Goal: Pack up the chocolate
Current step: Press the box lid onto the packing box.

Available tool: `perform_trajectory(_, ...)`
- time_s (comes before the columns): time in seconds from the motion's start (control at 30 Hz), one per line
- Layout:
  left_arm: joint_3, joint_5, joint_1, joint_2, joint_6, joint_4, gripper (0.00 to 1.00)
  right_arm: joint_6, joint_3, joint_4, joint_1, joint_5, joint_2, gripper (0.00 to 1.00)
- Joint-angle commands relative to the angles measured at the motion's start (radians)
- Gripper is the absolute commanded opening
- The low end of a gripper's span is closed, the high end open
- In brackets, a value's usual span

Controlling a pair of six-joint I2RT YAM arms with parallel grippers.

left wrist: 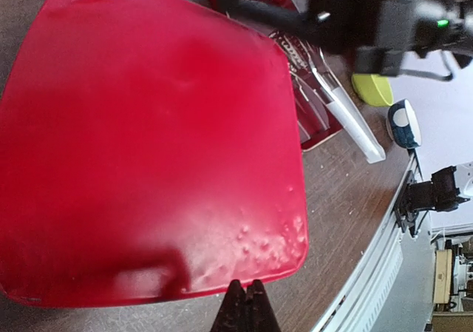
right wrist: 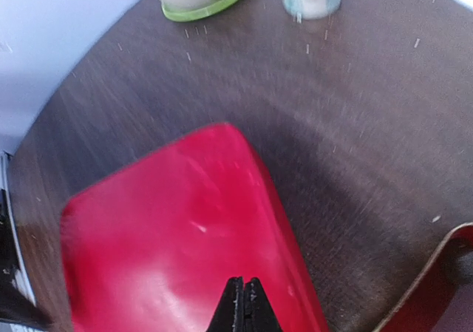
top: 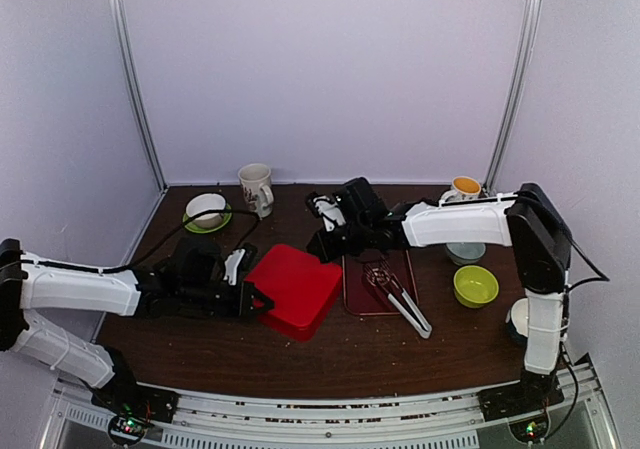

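Big dark wooden table (top: 220, 344) in front of me, and both white arms are stretched out over it towards the middle. The left arm (top: 80, 289) lies low along the near left, while the right arm (top: 460, 221) reaches in from the far right. Dead centre sits the red box (top: 297, 289), lid down flat, its glossy top showing in both wrist views. The left gripper (left wrist: 245, 302) has its fingers pinched tight together with nothing between them, the tips right at the box's left edge. The right gripper (right wrist: 242, 299) is pinched closed too, also empty, poised over the lid near its far right corner. Whether it touches the lid, I can't tell. Just right of the box lies a dark red tray (top: 358, 287), with metal tongs (top: 405, 304) resting across it and sticking out over its near edge. Further right there's a lime-green bowl (top: 475, 286), with a grey bowl (top: 466, 253) just behind it. At the back left, a white bowl on a green plate (top: 206, 209) sits beside a white mug (top: 256, 186). As for the chocolate, not a piece shows in any view.
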Motion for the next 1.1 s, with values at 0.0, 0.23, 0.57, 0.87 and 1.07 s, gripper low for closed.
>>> perform_trajectory(0.0,0.023,-0.017,-0.009,-0.004,0.006,-0.012,0.00,0.001,0.064,-0.064,-0.009,-0.009,0.097,0.00)
perform_trajectory(0.23,0.015,-0.001,-0.009,0.126,0.012,0.023,0.00,-0.001,0.141,-0.038,-0.008,-0.042,0.080,0.00)
perform_trajectory(0.57,0.119,-0.031,-0.053,0.012,0.010,-0.089,0.00,0.020,0.304,-0.097,-0.007,-0.063,0.281,0.00)
perform_trajectory(0.87,0.061,-0.011,-0.060,0.165,-0.018,0.039,0.00,0.046,0.337,-0.035,0.002,-0.102,0.218,0.00)
perform_trajectory(1.07,0.134,-0.142,-0.057,0.038,0.061,-0.140,0.00,0.044,0.159,0.094,0.009,-0.068,0.027,0.00)
